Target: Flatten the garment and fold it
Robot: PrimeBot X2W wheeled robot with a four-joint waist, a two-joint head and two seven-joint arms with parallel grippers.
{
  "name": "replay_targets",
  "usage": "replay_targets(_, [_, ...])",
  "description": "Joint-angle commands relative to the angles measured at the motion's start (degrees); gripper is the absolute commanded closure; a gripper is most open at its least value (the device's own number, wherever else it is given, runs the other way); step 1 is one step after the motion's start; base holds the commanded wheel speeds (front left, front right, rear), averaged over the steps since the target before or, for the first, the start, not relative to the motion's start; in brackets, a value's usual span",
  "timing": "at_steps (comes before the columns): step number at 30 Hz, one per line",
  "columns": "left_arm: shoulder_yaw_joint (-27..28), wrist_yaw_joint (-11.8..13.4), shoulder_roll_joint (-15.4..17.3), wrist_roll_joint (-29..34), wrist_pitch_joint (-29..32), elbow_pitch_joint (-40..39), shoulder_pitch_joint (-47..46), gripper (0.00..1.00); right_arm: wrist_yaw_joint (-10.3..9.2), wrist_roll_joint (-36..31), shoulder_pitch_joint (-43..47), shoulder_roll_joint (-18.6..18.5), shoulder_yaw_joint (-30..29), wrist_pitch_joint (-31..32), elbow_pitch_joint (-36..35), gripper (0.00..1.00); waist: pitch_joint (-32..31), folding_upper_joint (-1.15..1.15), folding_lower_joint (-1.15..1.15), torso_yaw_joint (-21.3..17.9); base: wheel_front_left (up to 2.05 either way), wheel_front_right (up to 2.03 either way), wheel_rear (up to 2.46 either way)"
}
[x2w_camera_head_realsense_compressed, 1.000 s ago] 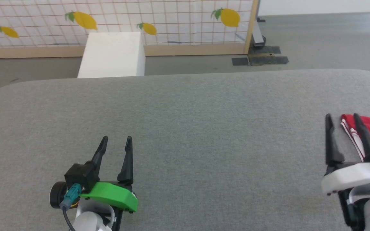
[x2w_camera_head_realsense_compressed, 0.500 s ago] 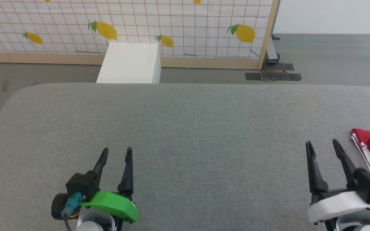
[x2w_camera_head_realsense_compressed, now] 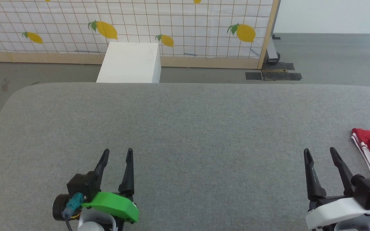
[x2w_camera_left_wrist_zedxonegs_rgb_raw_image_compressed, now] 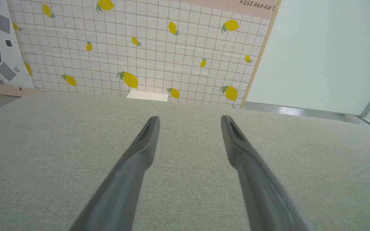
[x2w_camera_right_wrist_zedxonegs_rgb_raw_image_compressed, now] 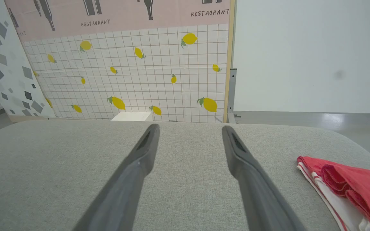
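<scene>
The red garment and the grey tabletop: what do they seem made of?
The garment: soft matte cloth, probably, judging by its limp rolled folds. The tabletop: likely a grey woven fabric cover, matte; fine weave texture shows up close.

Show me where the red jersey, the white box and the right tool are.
red jersey point(x2w_camera_right_wrist_zedxonegs_rgb_raw_image_compressed: 361, 187), right wrist view, on the bunched red fabric.
white box point(x2w_camera_head_realsense_compressed: 128, 62), head view, on its top face.
right tool point(x2w_camera_head_realsense_compressed: 319, 149), head view, midway between its open fingertips.
</scene>
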Motion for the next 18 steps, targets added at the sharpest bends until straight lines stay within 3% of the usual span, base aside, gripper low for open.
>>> replay_targets(1, [-0.2,0.3,-0.3,-0.4,-0.3,0.2,0.6,0.00,-0.10,0.6,0.8,0.1,0.1,-0.2,0.2,0.00,0.0,0.00,0.00,0.0,0.00,0.00,0.00])
replay_targets(4, [-0.4,0.4,-0.3,-0.6,-0.3,0.6,0.6,0.00,-0.10,1.0,0.8,0.1,0.0,-0.1,0.3,0.00,-0.1,0.00,0.00,0.1,0.00,0.00,0.00])
replay_targets(5, [-0.3,0.2,0.0,-0.3,0.0,0.5,0.0,1.00,0.00,0.8,0.0,0.0,0.0,0.0,0.2,1.00,-0.1,0.00,0.00,0.1,0.00,0.00,0.00])
replay_targets(18, [-0.2,0.2,0.0,-0.1,0.3,0.2,0.0,1.00,0.00,0.6,-0.1,0.0,0.0,0.1,0.2,1.00,-0.1,0.00,0.00,0.0,0.00,0.00,0.00])
